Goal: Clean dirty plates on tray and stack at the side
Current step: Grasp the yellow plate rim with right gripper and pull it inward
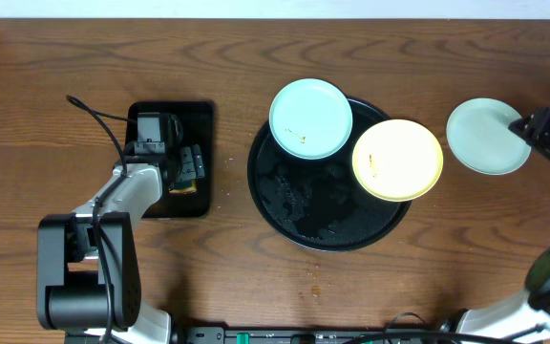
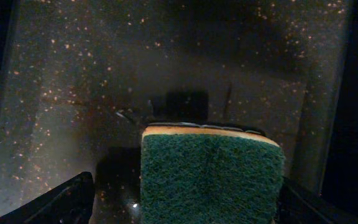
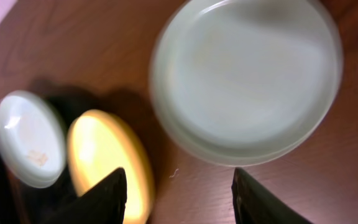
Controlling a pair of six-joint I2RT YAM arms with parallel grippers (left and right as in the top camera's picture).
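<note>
One pick-up in hand: by my reading, the left gripper (image 2: 185, 180) is about to take the sponge (image 2: 213, 165). It should close squarely across the sponge's two sides, firmly enough that the foam does not twist, then lift straight up before heading to the round black tray (image 1: 327, 225).
Left jaws: apart, one on each side of the sponge. There is a clear gap on one side, while the other finger sits close against the sponge edge. It is not clamped.
Sponge: green scouring face toward the wrist camera, yellow foam behind. It lies in the small rectangular tray (image 1: 208, 115), which sits to the left of the round black tray and apart from it.
Right jaws: the right gripper (image 3: 178, 173) stands open with nothing between its fingers. The view is blurred.
Pale mint plate (image 1: 485, 137): on the table (image 1: 65, 57) just right of the round black tray, off its rim, with the right gripper at its outer edge. It looks clean, so it likely starts the stack.
Mint-blue plate (image 1: 310, 118): on the round black tray's far-left rim, overhanging it, with brown specks showing.
Yellow plate (image 1: 397, 159): on the tray's right rim, overhanging, its edge beside the mint-blue plate. Faint marks show on it.
Care: wipe one plate at a time, steadying it so it does not slide off the rim.
</note>
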